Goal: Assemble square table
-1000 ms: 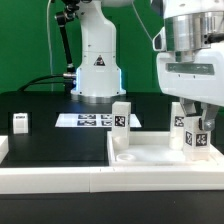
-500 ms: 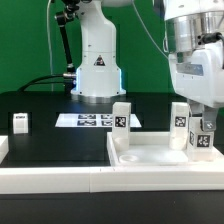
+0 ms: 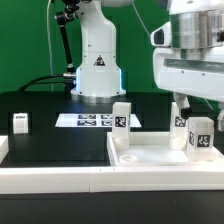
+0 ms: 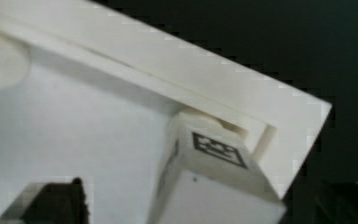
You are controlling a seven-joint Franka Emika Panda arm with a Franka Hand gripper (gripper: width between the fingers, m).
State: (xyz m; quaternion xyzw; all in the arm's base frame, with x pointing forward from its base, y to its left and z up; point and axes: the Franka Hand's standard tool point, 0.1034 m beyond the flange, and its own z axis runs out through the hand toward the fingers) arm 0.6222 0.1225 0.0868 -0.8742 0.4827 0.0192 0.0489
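Currently the square table slab [image 3: 150, 152] lies flat on the black desk [image 3: 60, 145], at the exterior view's four o'clock. Three legs stand upright on it: a corner leg [image 3: 200, 135] nearest the camera, a second leg [image 3: 180, 120] just behind it, and a third leg [image 3: 121, 116] toward nine o'clock of those two. The fourth leg [image 3: 20, 122] lies loose on the desk, well apart, at nine o'clock of the slab.

The claw [image 3: 197, 106] hangs at twelve o'clock of the corner leg, its fingers astride the leg's top. Its jaws are spread and hold nothing. The wrist view shows the same leg [image 4: 215, 165] at the slab's corner, with a dark fingertip [image 4: 55, 200] on each side.

Judgement: the leg's long axis is vertical, so any regrasp means a straight descent. The loose leg appears to be next.

The marker board [image 3: 88, 120] lies beyond.
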